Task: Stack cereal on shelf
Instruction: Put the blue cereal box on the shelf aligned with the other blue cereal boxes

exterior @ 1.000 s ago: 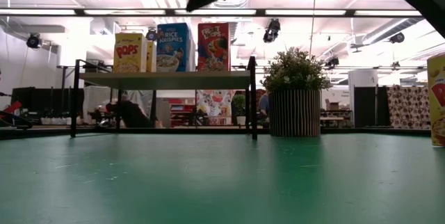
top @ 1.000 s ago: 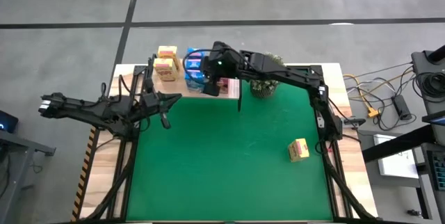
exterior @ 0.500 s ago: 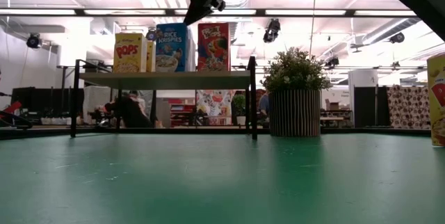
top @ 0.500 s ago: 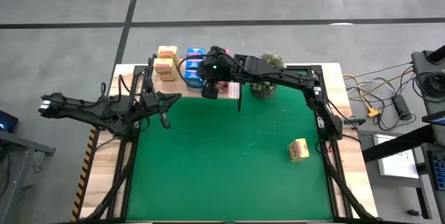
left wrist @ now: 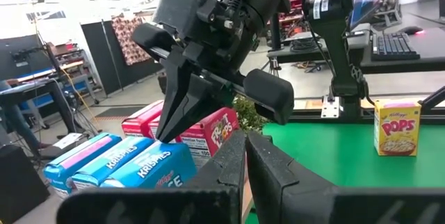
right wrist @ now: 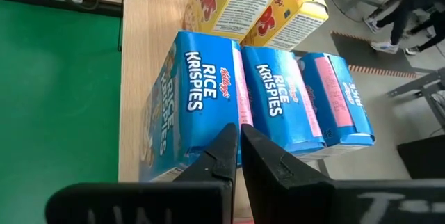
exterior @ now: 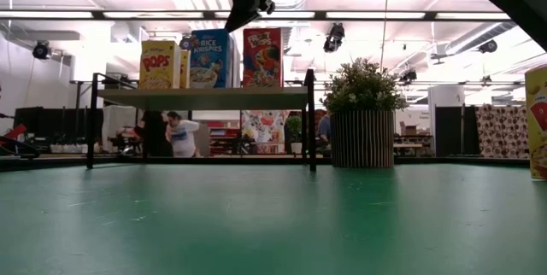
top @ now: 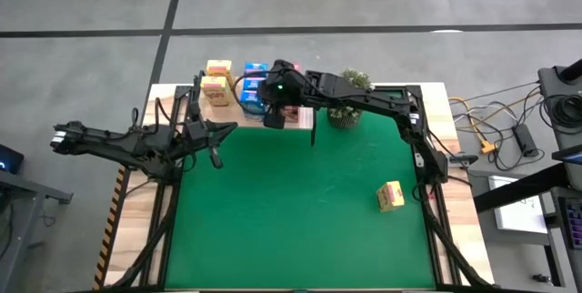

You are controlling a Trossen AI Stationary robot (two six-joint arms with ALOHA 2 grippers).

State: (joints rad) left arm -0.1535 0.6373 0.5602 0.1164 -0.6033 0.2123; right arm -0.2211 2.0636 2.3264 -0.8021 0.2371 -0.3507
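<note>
The light-wood shelf (exterior: 201, 93) stands at the table's far edge. On its board stand yellow cereal boxes (top: 216, 84), blue ones (right wrist: 278, 99) and pink-red ones (left wrist: 208, 130), upright on their bottoms. My right gripper (right wrist: 237, 140) is shut and slants down over the shelf, its tips at the top of the nearest blue box (right wrist: 195, 106), beside the pink-red boxes. Another yellow box (top: 390, 196) stands upright on the green mat at the right. My left gripper (left wrist: 245, 147) waits shut at the mat's left side (top: 227, 129), holding nothing. My right gripper comes slanting down from the table's right, its shut fingertips (exterior: 231, 26) level with the top edge of the nearest blue box (right wrist: 208, 137). Whether they touch the box, I cannot tell.
A potted plant (top: 344, 111) stands just right of the shelf, under my right arm. The green mat (top: 300, 211) stretches bare but for the yellow box between the shelf and the near edge. Black frame rails run along the table's sides.
My right gripper has come down toward the box tops and shifted a little toward the table's left, then held still. The boxes on the shelf have not moved.
</note>
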